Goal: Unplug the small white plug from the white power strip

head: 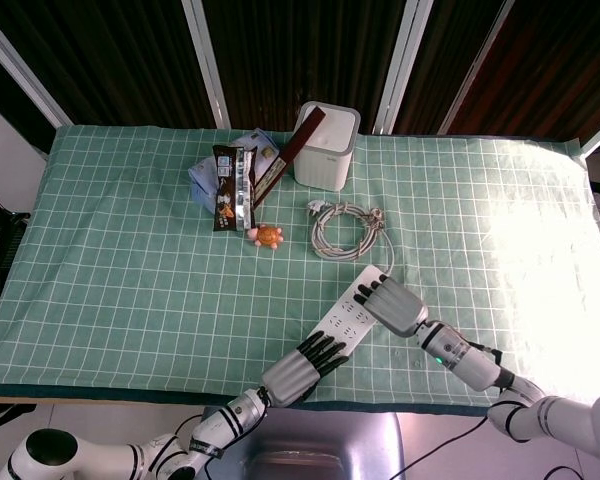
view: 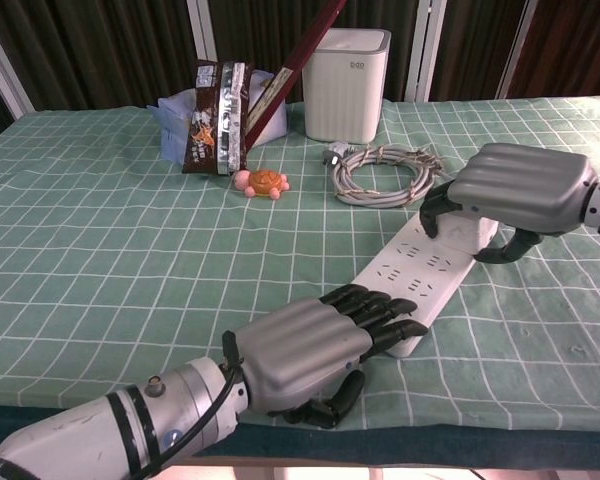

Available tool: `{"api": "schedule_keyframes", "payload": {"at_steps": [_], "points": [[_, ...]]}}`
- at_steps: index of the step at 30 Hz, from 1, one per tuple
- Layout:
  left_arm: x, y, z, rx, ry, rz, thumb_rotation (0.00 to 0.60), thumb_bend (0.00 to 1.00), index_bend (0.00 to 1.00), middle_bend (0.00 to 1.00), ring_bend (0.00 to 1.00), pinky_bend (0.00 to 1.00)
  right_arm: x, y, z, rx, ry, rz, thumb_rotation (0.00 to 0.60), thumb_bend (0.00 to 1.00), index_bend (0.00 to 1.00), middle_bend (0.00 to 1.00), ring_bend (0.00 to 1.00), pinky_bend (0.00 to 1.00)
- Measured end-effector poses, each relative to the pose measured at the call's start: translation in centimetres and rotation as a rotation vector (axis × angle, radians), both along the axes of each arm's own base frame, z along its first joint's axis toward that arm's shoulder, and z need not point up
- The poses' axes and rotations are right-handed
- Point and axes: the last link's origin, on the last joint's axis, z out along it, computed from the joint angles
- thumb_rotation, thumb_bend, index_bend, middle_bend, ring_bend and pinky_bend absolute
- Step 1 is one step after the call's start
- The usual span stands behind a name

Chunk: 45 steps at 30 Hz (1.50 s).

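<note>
White and small, the plug [view: 467, 228] sat at the far end of the white power strip [view: 420, 282], apparently not yet pulled out. The right hand [view: 515, 190] curled over it, grip uncertain, while the left hand [view: 305, 350] pressed the strip's near end, fingers flat

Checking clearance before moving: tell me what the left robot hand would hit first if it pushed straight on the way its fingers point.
Probably the white power strip: the left robot hand already rests its fingertips on the near end.
</note>
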Motion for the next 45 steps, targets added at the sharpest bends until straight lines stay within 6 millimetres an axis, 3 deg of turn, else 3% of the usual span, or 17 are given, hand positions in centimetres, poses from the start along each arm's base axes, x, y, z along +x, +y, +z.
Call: {"api": "schedule_keyframes", "payload": {"at_steps": [17, 29, 45], "points": [[0.0, 0.0, 0.1, 0.003, 0.001, -0.006, 0.539, 0.76, 0.0, 0.0, 0.0, 0.08, -0.5, 0.2, 0.2, 0.049, -0.168, -0.072, 0.6, 0.55, 0.97, 0.67, 0.63, 0.69], [0.4, -0.1, 0.4, 0.01, -0.01, -0.017, 0.542, 0.76, 0.0, 0.0, 0.0, 0.08, -1.0, -0.2, 0.3, -0.001, -0.135, -0.013, 0.6, 0.55, 0.97, 0.67, 0.63, 0.69], [0.7, 0.0, 1.0, 0.019, -0.022, -0.019, 0.535, 0.76, 0.0, 0.0, 0.0, 0.08, -1.1, -0.1, 1.1, -0.004, -0.318, 0.023, 0.6, 0.55, 0.97, 0.67, 0.63, 0.69]]}}
